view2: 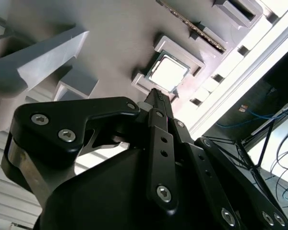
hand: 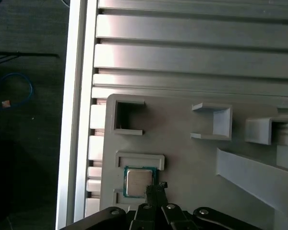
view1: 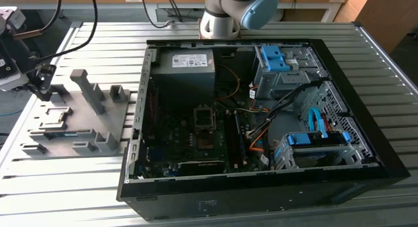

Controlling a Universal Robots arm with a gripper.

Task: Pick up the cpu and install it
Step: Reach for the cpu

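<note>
The cpu [hand: 137,182] is a small square chip with a silvery top, lying flat in a raised square holder on the grey fixture plate [view1: 81,126]; the second wrist view has it too [view2: 169,72]. My gripper [hand: 157,186] hangs just above the plate beside one edge of the chip, not touching it. Its narrow black fingers [view2: 158,97] stand together with nothing between them. In the exterior view the gripper [view1: 44,92] is at the far left, over the plate's back corner. The empty processor socket [view1: 203,118] sits on the mainboard inside the open computer case [view1: 261,188].
The fixture plate carries several upright holders and a tall ramp-shaped block [view1: 88,90]. A long memory stick [view2: 192,26] lies in a slot beyond the chip. The slatted metal table edge [hand: 79,120] runs close by. Inside the case are a grey power supply [view1: 186,65], cables and blue drive bays [view1: 274,58].
</note>
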